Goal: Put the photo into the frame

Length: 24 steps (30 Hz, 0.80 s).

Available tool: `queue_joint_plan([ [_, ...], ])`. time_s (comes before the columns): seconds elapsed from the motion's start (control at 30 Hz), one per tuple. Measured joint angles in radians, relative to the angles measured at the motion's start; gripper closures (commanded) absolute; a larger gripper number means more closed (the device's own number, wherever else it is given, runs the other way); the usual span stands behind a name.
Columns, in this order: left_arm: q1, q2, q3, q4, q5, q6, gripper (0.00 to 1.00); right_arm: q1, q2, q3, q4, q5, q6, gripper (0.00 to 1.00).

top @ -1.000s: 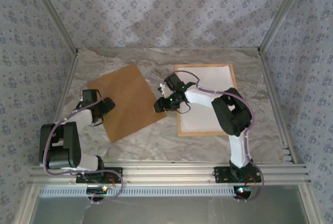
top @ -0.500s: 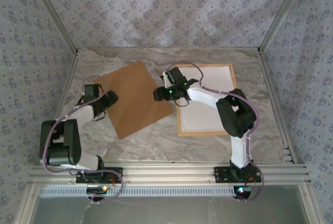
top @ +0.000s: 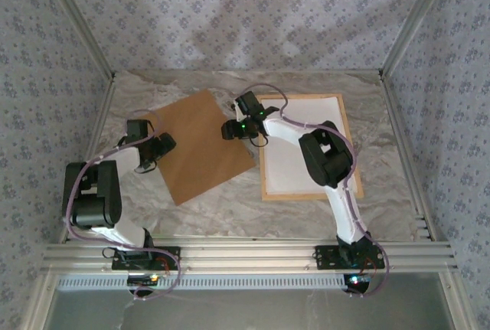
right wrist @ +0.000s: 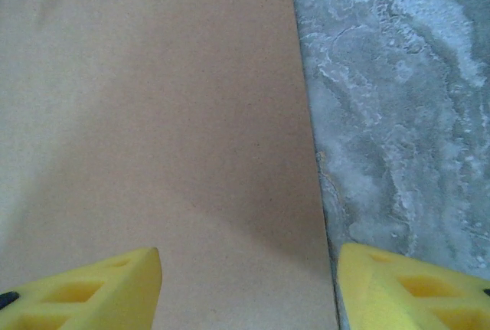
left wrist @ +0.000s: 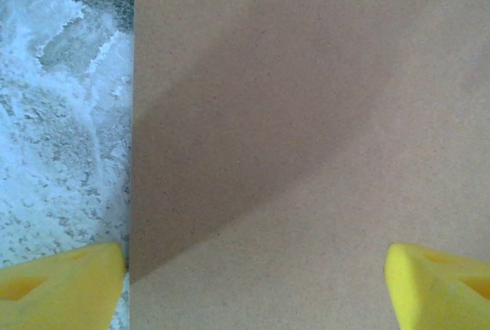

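**Claws spread over brown board [top: 195, 146]**

The left claw [top: 163, 145] sits at the board's left edge, the right claw [top: 230, 129] at its right edge, both empty. The frame [top: 306, 196] lies right on the tabletop [top: 230, 211], the photo [top: 283, 169] inside, white side up.

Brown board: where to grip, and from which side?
By its thin edges. The board lies flat on the table, so a face grasp won't work. Left end effector straddles its left edge, right end effector its right; come in low from there.
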<state>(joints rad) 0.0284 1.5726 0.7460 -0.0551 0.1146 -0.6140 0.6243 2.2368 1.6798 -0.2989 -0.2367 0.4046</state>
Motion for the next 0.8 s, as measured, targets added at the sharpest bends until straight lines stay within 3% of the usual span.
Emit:
queue_joint_plan([
  [0.37,0.002,0.003,-0.012,0.027,0.013,-0.006,0.15,0.003,0.024,0.031,-0.046,-0.001,-0.017,0.36],
  [0.8,0.002,0.019,-0.013,0.042,0.002,-0.034,0.18,-0.046,0.023,0.014,-0.050,-0.199,0.003,0.41],
])
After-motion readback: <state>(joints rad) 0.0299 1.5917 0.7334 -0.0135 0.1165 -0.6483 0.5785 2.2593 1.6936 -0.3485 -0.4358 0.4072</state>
